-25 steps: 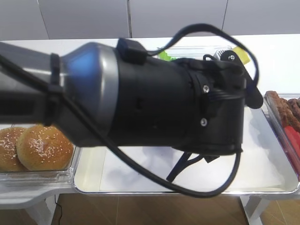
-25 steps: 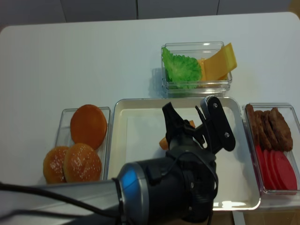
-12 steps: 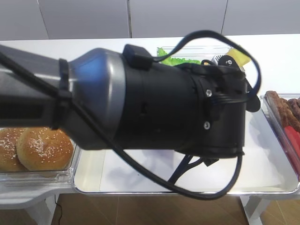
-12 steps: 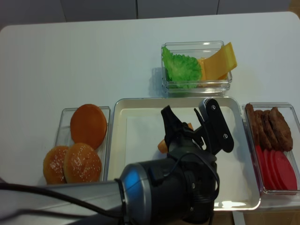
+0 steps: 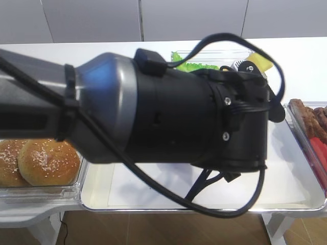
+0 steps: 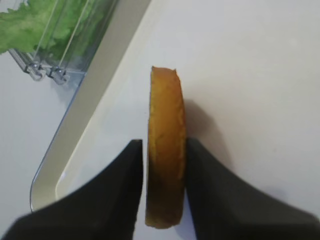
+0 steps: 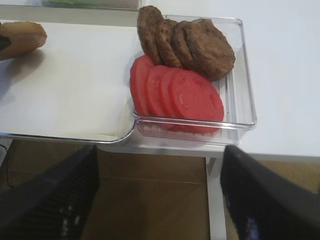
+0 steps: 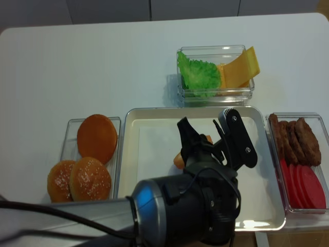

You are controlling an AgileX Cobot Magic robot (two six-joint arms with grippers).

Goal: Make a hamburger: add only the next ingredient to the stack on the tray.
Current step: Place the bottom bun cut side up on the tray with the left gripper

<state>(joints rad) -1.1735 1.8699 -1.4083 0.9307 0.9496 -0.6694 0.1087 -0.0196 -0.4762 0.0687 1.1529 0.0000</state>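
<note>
On the white table (image 8: 103, 67) sits a big silver tray (image 8: 154, 139) with white paper inside it. Behind the table is a pale grey wall of panels (image 5: 92, 20), and under it is a brown wood floor (image 7: 150, 200). Beside the tray on the left, a clear tub (image 8: 66, 139) holds two seeded buns (image 8: 90, 179) and one smooth brown bun (image 8: 96, 138). Behind the tray, another clear tub holds green lettuce (image 8: 198, 74) and yellow cheese (image 8: 239, 67). On the right, a third tub holds brown meat patties (image 7: 187, 42) and red tomato slices (image 7: 185, 97). The left arm (image 5: 153, 122) is fat, black and silver, with a black cable looped around it. It reaches in from the left, out over the middle of the tray, and it blocks most of one high view. The left gripper (image 6: 164, 144) points down at the paper. The flat bun half (image 6: 166, 160) stands up on its edge on the tray, between the two black fingers (image 6: 125, 190), near the tray's middle. One finger touches the brown crust. The other is right next to the pale face. I cannot tell if they are squeezing the bun or letting go. The right gripper (image 7: 159, 150) hangs past the front edge, near the tomato tub. Its fingers are far apart with nothing between them.
</note>
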